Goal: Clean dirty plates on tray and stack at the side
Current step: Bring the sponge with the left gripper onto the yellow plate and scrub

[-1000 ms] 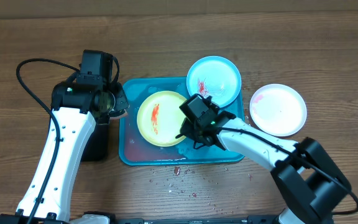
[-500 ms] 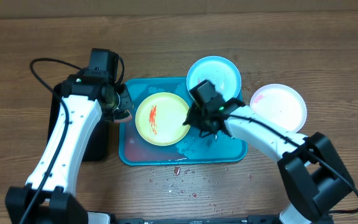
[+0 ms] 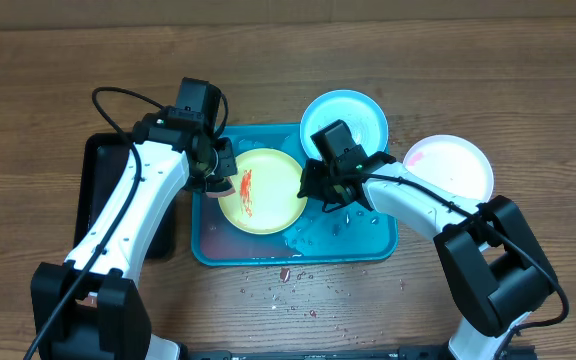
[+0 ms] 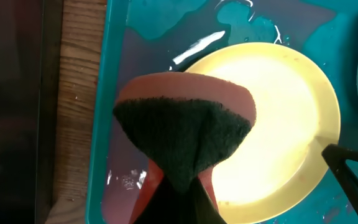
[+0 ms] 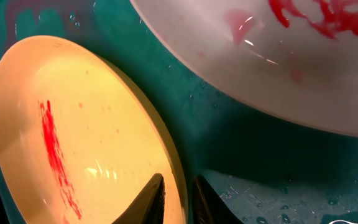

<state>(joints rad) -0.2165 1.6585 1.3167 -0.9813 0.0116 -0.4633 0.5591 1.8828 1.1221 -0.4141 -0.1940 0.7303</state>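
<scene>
The yellow-green plate [image 3: 263,195] lies on the teal tray [image 3: 268,252] with a red smear [image 3: 248,190] on its left half. My left gripper [image 3: 220,182] is shut on an orange sponge with a dark scouring pad [image 4: 185,127], held over the plate's left edge [image 4: 284,118]. My right gripper [image 3: 315,192] is part open around the plate's right rim; its fingers [image 5: 178,196] straddle that rim [image 5: 73,118]. The blue-rimmed plate [image 3: 353,120], smeared red [image 5: 278,56], rests tilted over the tray's far right corner. The pink-rimmed plate [image 3: 450,175] lies on the table to the right.
A black tray [image 3: 98,180] lies left of the teal tray, under my left arm. Water pools on the teal tray's floor [image 3: 353,230]. Red specks and drops [image 3: 286,275] dot the table in front of the tray.
My left arm swung right from the black tray, bringing the sponge over the yellow-green plate's left edge. My right gripper shifted slightly toward the far side along the plate's right rim.
</scene>
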